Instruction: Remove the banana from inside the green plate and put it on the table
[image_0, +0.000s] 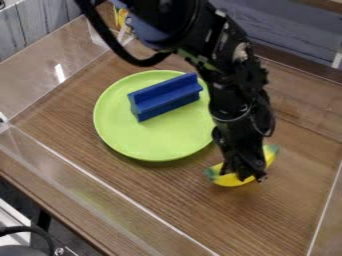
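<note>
The small yellow banana (241, 179) lies low over the brown wood-grain table (120, 200), just off the right rim of the round lime-green plate (134, 135). My gripper (246, 170) reaches straight down onto it from the black arm above, its fingers closed around the banana's middle. Only the banana's ends show past the fingers. Whether the banana touches the tabletop I cannot tell. A blue rectangular block (166, 94) lies tilted in the upper part of the plate.
Clear acrylic walls (40, 60) border the table on the left, back and front. The black arm (214, 50) leans over the plate's right side from the back. Bare tabletop lies in front of and to the right of the plate.
</note>
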